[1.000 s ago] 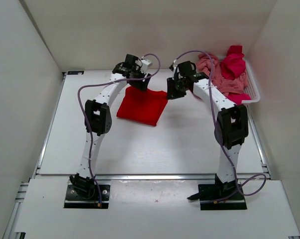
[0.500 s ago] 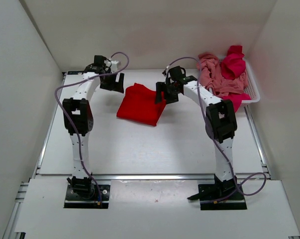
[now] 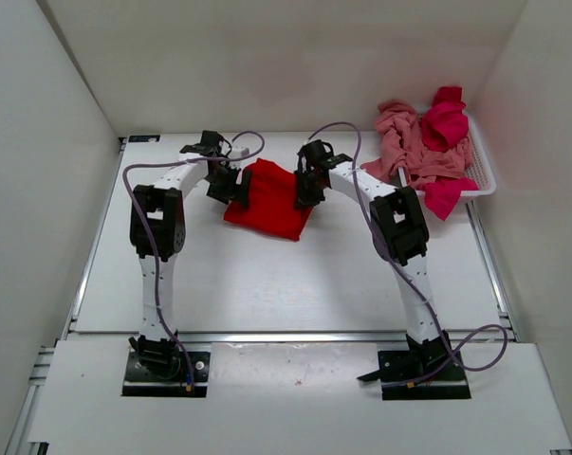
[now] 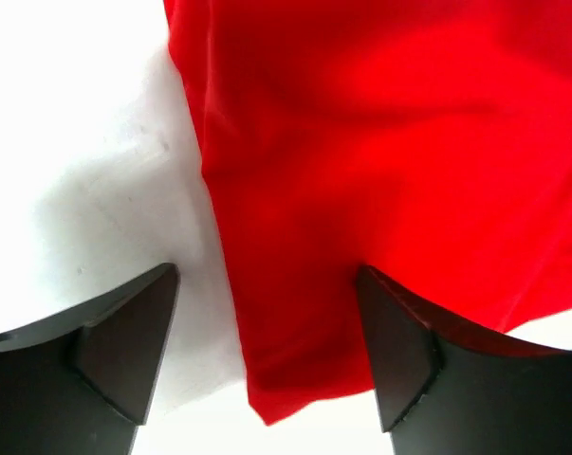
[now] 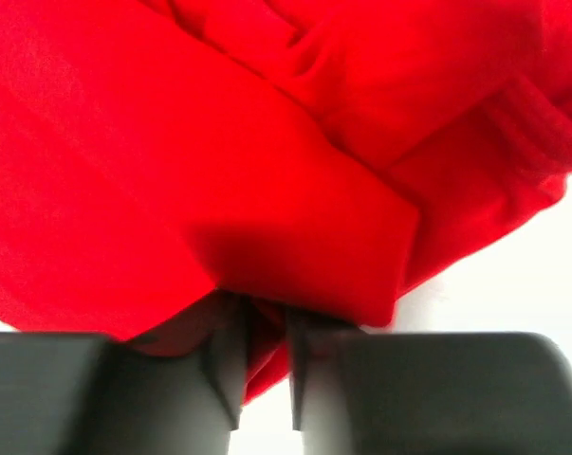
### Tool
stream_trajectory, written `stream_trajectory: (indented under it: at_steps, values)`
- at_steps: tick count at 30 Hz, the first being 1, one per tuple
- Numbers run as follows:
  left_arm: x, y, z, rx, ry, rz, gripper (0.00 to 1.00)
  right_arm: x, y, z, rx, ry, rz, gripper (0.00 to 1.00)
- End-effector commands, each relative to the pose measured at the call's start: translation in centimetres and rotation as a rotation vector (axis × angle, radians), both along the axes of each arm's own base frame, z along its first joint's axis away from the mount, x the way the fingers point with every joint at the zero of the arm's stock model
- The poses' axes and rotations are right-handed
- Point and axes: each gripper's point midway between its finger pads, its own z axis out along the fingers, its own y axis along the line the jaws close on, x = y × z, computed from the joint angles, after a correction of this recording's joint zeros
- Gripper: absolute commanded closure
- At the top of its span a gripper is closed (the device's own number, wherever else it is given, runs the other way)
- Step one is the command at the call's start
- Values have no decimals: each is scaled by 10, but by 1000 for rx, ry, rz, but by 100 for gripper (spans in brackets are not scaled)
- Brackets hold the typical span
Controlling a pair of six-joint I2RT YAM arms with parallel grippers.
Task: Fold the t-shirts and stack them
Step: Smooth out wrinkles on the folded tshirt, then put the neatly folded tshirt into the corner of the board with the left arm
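Observation:
The bright red t-shirt (image 3: 269,204), folded into a rough square, lies on the table between my two arms. My left gripper (image 3: 230,187) is low at its left edge. In the left wrist view it (image 4: 264,355) is open, its fingers astride the shirt's (image 4: 361,142) near corner. My right gripper (image 3: 306,190) is at the shirt's right edge. In the right wrist view it (image 5: 265,365) is shut on a fold of the red cloth (image 5: 219,142). The salmon pink t-shirt (image 3: 411,147) and the crimson-magenta t-shirt (image 3: 444,121) lie crumpled in the basket.
The white mesh basket (image 3: 486,172) stands at the back right against the side wall, with cloth hanging over its front rim. White walls close in the table on the left, back and right. Purple cables loop above both arms.
The left arm swung out to the left, then came back down to the shirt's left edge. The right gripper moved left onto the shirt's right edge, opened and shut on the cloth.

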Motion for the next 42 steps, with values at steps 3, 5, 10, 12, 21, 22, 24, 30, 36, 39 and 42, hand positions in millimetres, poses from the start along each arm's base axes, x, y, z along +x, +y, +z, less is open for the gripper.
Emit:
stream_trajectory:
  at_steps: [3, 5, 10, 12, 21, 22, 24, 30, 36, 39, 42]
  values:
    - [-31, -8, 1, -14, 42, -18, 25, -8, -23, 7, -62, 3, -50, 100]
    - [-39, -11, 3, -11, 37, -14, 36, -1, -35, 11, -76, -18, -60, 100]
    - [-86, -22, 8, -64, 104, 0, 50, -2, -39, 41, 23, -51, -2, 90]
    - [-103, -28, 10, -76, 112, -13, 56, -11, -39, 42, 57, -37, 31, 65]
    - [-160, -32, 8, -48, 164, 3, 54, -21, -62, 54, 23, -61, 10, 49]
    - [-157, -29, 11, -43, 145, 9, 51, -21, -62, 57, 28, -67, 13, 50]
    - [-148, -22, 23, -50, 116, 27, 39, -24, -56, 57, 41, -68, 34, 51]
    - [-75, -5, 70, -94, -32, 105, 23, -20, -41, 70, 74, -97, 67, 53]
    - [-44, -16, 49, -89, -22, 98, 21, -20, -33, 77, 75, -124, 92, 53]
    - [-41, -12, 35, -40, -10, 121, 21, -18, -35, 80, 65, -141, 89, 52]
    - [-41, -7, 31, -42, 7, 143, 21, -17, -39, 86, 50, -160, 90, 52]
